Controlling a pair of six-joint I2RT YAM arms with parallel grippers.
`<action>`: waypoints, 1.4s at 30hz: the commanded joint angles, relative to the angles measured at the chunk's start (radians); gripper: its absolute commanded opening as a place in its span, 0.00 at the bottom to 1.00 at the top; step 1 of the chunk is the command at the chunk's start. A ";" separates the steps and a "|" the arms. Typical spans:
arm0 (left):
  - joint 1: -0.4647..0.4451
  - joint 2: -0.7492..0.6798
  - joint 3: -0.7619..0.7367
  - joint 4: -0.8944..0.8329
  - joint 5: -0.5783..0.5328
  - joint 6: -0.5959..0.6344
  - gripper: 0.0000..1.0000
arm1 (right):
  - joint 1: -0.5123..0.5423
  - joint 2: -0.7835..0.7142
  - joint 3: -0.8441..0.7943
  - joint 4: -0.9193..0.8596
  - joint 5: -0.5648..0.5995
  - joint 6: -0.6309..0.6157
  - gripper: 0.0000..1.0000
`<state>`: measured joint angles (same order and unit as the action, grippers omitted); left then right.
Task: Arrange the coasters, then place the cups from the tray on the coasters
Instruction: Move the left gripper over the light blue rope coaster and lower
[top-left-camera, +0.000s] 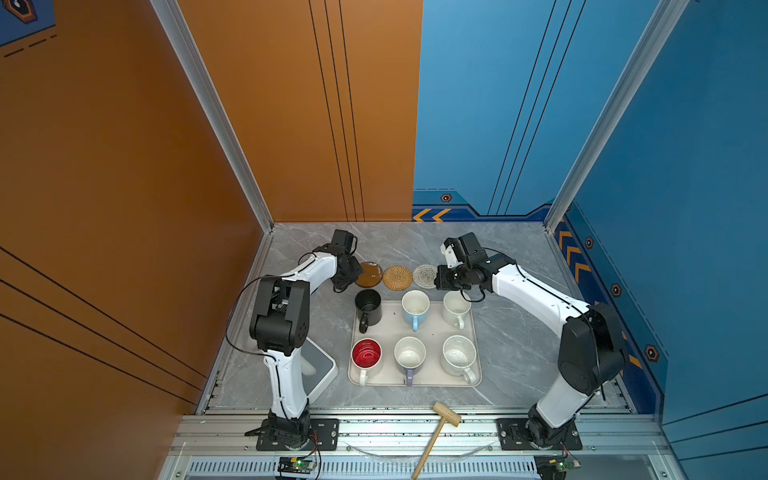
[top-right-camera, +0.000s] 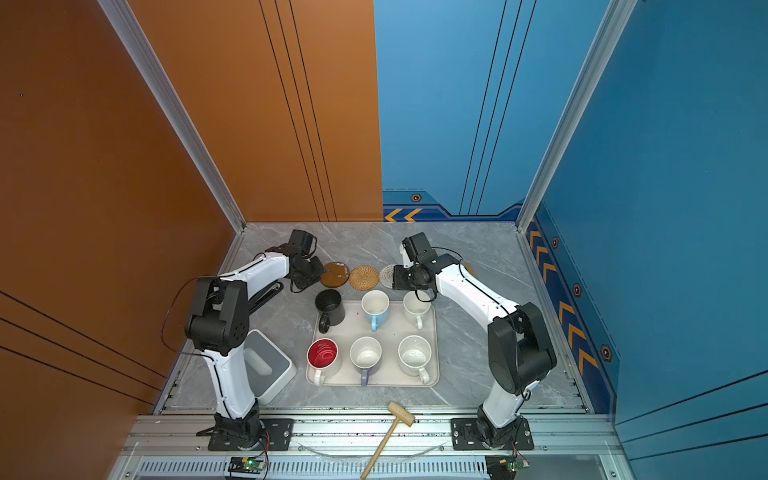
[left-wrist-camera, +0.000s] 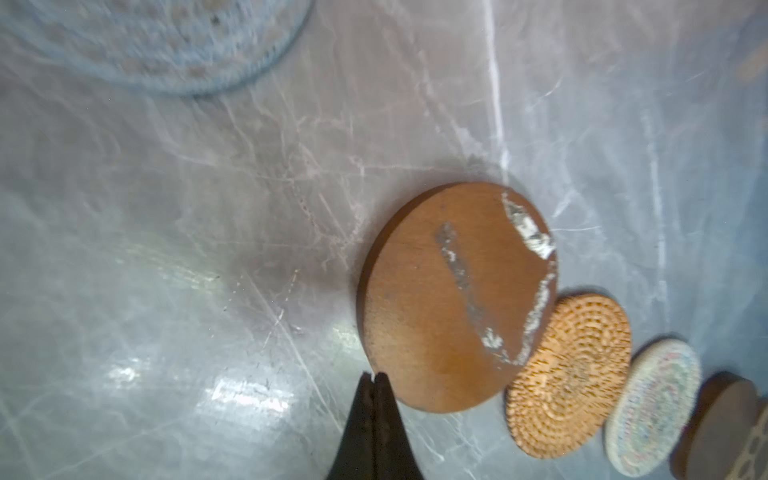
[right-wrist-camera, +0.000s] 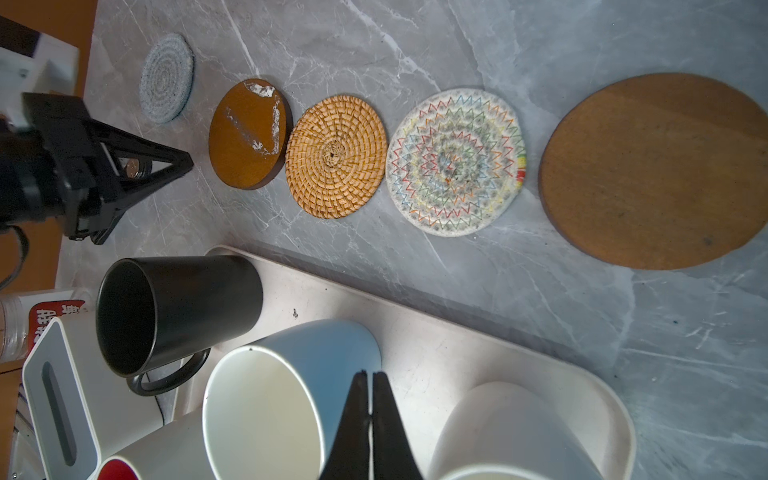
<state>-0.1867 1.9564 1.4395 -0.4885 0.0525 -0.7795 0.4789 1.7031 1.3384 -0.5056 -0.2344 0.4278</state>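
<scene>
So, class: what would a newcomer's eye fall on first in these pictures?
The red-inside mug stands out among six on the cream tray mid-table. Behind the tray, the tan rattan coaster lies in a row between the glossy brown coaster and a pale stitched coaster. A wooden mallet lies on the front rail.

Table (top-left-camera: 511, 357): grey marble-patterned top; reference for every entry below.

Box (top-left-camera: 318, 365): white with a grey slotted top, square, on the table's front-left part.

Jar (right-wrist-camera: 12, 328): clear with a red label, at the table's left side, largely hidden.

Mallet (top-left-camera: 434, 439): wooden, lying across the metal rail (top-left-camera: 374, 430) along the table's front edge, head nearest the table.

Walls: orange panels (top-left-camera: 291, 124) behind and left of the table, blue panels (top-left-camera: 498, 104) behind and right.
</scene>
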 joint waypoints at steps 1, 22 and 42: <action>0.021 -0.034 0.056 -0.038 -0.042 0.011 0.02 | 0.006 0.015 0.030 -0.017 0.002 0.014 0.00; 0.106 0.257 0.486 -0.226 -0.200 0.026 0.00 | 0.009 0.049 0.042 -0.014 0.001 0.028 0.00; 0.171 0.379 0.522 -0.248 -0.227 -0.034 0.00 | 0.017 0.085 0.074 -0.022 -0.002 0.029 0.00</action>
<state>-0.0250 2.3081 1.9385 -0.7078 -0.1551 -0.7986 0.4919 1.7699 1.3880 -0.5053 -0.2348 0.4465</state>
